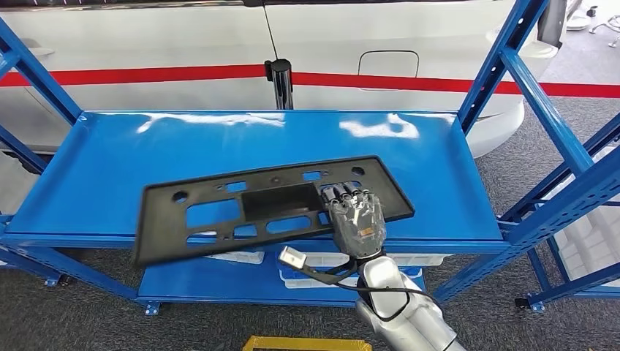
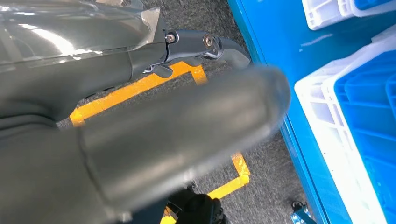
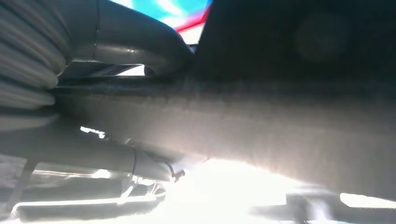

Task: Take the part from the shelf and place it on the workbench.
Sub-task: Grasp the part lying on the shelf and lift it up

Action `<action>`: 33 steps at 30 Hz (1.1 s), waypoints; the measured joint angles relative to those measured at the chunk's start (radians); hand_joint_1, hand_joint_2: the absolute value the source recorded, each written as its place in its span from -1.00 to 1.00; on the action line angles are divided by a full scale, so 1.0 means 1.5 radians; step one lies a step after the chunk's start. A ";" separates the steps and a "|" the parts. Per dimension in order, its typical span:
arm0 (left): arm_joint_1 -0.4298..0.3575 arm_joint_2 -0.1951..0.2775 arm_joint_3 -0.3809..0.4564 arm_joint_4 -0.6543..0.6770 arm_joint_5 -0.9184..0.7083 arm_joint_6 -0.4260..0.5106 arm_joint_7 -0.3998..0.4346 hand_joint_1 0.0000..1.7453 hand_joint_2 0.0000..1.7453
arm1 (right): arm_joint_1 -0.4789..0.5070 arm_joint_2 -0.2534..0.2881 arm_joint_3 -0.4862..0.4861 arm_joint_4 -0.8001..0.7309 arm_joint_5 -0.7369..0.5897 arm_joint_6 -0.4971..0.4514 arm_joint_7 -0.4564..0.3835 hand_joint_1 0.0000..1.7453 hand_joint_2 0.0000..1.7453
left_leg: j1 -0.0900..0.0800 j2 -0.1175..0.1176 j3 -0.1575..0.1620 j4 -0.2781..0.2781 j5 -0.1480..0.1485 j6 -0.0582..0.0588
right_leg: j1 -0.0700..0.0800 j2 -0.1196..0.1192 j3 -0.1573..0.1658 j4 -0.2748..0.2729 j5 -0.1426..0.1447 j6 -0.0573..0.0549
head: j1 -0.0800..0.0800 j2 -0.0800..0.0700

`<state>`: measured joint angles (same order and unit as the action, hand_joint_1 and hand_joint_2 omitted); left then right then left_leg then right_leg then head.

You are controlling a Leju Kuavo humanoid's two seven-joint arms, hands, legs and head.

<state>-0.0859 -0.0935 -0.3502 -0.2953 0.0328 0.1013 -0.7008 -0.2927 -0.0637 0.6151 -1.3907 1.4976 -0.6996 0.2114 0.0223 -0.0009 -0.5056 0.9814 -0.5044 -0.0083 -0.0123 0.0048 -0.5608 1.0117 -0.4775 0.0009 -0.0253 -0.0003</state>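
Observation:
The part [image 1: 219,212] is a long flat black plastic panel with several cut-outs. It is held slanted above the blue shelf deck [image 1: 110,168], its left corner jutting out past the front edge. My right hand [image 1: 358,223] grips its near right edge, dark fingers [image 1: 349,196] curled over the top by a cut-out. In the right wrist view the part's dark face [image 3: 303,46] runs close across the picture, with my thumb [image 3: 135,46] against it. My left hand [image 2: 177,135] hangs by the floor with nothing in it, thumb and a dark finger [image 2: 219,46] apart.
Blue uprights [image 1: 504,66] frame the shelf on both sides. A lower blue shelf [image 1: 219,281] carries white bins [image 1: 307,270], also seen as white and blue bins [image 2: 355,93]. A white car body [image 1: 183,44] stands behind a red barrier belt. Yellow floor tape [image 2: 140,86] marks the grey carpet.

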 joint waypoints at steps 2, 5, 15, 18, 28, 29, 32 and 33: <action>0.001 0.001 0.000 0.000 0.002 0.002 0.000 -1.00 1.00 | 0.055 0.050 -0.075 -0.087 -0.076 0.000 -0.183 1.00 1.00 | 0.000 -0.001 -0.001 0.000 0.000 0.000 | 0.000 -0.001 -0.001 0.000 0.000 0.000 | 0.000 0.000; 0.004 0.001 -0.002 0.000 0.003 0.003 0.000 -1.00 1.00 | 0.121 0.122 -0.175 -0.188 -0.192 0.000 -0.374 1.00 1.00 | 0.000 -0.001 -0.001 0.000 0.000 0.000 | 0.001 -0.002 -0.001 0.000 0.000 0.000 | 0.000 0.000; 0.005 0.001 -0.012 0.001 0.005 0.017 0.000 -1.00 1.00 | 0.250 0.198 -0.286 -0.402 -0.454 0.000 -0.554 1.00 1.00 | -0.002 0.000 -0.001 0.000 -0.001 0.000 | -0.001 -0.001 0.000 0.000 0.000 0.000 | 0.000 0.000; 0.005 0.001 -0.012 0.000 0.005 0.017 0.000 -1.00 1.00 | 0.259 0.159 -0.266 -0.423 -0.535 0.001 -0.539 1.00 1.00 | -0.002 0.000 0.000 0.000 -0.001 0.000 | -0.001 -0.001 0.000 0.000 0.000 0.000 | 0.000 0.000; 0.007 0.010 -0.012 -0.010 0.005 0.025 0.000 -1.00 1.00 | 0.278 -0.011 -0.138 -0.442 -0.709 0.001 -0.492 1.00 1.00 | -0.001 0.000 0.000 0.000 -0.001 0.000 | -0.001 -0.001 0.000 0.000 0.000 0.000 | 0.000 0.000; 0.007 0.011 -0.012 -0.012 0.005 0.027 0.000 -1.00 1.00 | 0.277 -0.025 -0.124 -0.442 -0.719 0.001 -0.488 1.00 1.00 | -0.001 0.000 0.000 0.000 -0.001 0.000 | -0.001 -0.001 0.000 0.000 0.000 0.000 | 0.000 0.000; 0.010 0.013 -0.011 -0.016 0.007 0.027 0.000 -1.00 1.00 | 0.276 -0.058 -0.087 -0.441 -0.737 0.002 -0.480 1.00 1.00 | -0.001 -0.001 0.000 0.000 -0.001 0.000 | -0.001 -0.001 0.000 0.000 0.000 0.000 | 0.000 0.000; 0.011 0.013 -0.010 -0.017 0.008 0.027 0.000 -1.00 1.00 | 0.276 -0.066 -0.077 -0.440 -0.739 0.002 -0.478 1.00 1.00 | -0.001 -0.001 -0.001 0.000 -0.001 0.000 | -0.001 -0.001 0.000 0.000 0.000 0.000 | 0.000 0.000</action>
<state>-0.0696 -0.0734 -0.3657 -0.3205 0.0444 0.1419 -0.7008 0.1217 -0.1624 0.4991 -2.0503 0.3894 -0.6971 -0.5057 0.0204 -0.0018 -0.5064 0.9815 -0.5052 -0.0082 -0.0134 0.0030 -0.5600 1.0114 -0.4777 0.0013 -0.0259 -0.0004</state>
